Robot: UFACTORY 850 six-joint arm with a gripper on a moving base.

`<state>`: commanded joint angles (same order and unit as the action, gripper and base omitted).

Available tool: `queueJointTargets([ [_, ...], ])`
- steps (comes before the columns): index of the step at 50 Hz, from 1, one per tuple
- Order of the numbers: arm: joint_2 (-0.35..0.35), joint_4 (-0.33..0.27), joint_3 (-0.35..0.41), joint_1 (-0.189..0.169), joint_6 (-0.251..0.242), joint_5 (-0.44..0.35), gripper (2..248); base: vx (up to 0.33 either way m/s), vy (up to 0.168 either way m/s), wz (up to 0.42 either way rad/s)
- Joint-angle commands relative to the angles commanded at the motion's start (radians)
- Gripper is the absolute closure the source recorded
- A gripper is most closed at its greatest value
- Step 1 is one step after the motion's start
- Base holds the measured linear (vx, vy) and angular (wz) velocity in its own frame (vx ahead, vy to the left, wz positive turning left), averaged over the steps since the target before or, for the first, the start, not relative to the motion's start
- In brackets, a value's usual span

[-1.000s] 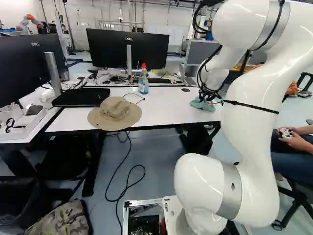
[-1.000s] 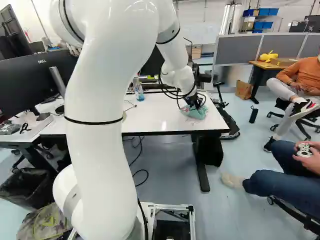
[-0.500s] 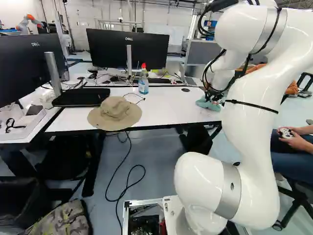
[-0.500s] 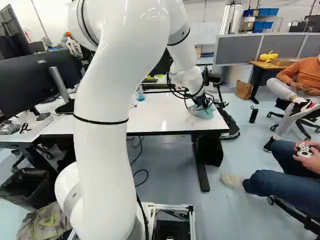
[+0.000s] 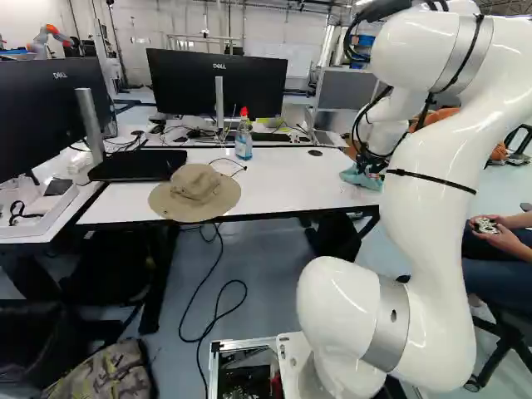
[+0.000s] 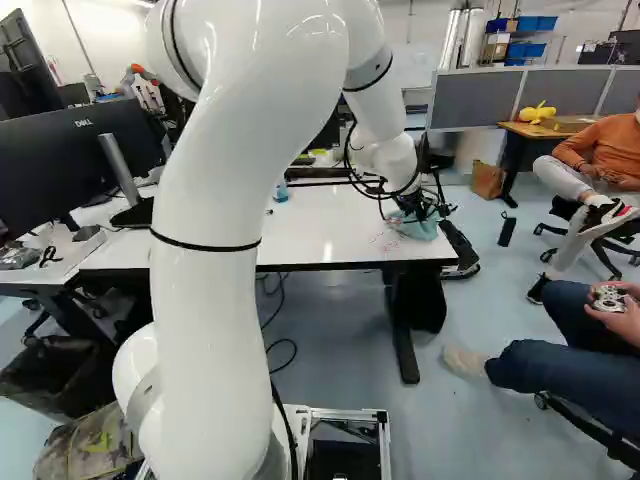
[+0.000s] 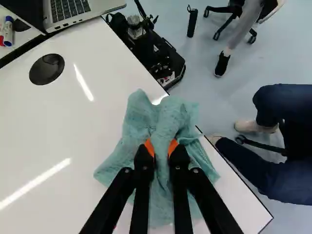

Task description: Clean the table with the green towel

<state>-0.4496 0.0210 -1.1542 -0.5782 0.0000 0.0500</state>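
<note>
When compared with half a second ago, note, on white table (image 5: 287, 179), arm (image 5: 432, 199) shifted slightly toward right-hand end, carrying green towel (image 7: 139, 119) near edge. Pinching a towel fold between both pads (image 7: 149, 147) of gripper (image 7: 161, 147). See faint red marks (image 6: 384, 240) beside it; probably calling for another pass.

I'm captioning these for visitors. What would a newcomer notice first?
Probably the big white robot arm, right of the middle in the left base view. Then the green towel gripped between its black fingers near an edge of the white table, and the tan sun hat at the table's front edge.
</note>
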Motion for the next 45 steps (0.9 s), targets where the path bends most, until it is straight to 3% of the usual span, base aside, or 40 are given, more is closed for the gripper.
queueJointTargets([
  [45,0.196,0.0,0.246,0.041,0.0,0.0,203,0.0,0.0,0.0],
])
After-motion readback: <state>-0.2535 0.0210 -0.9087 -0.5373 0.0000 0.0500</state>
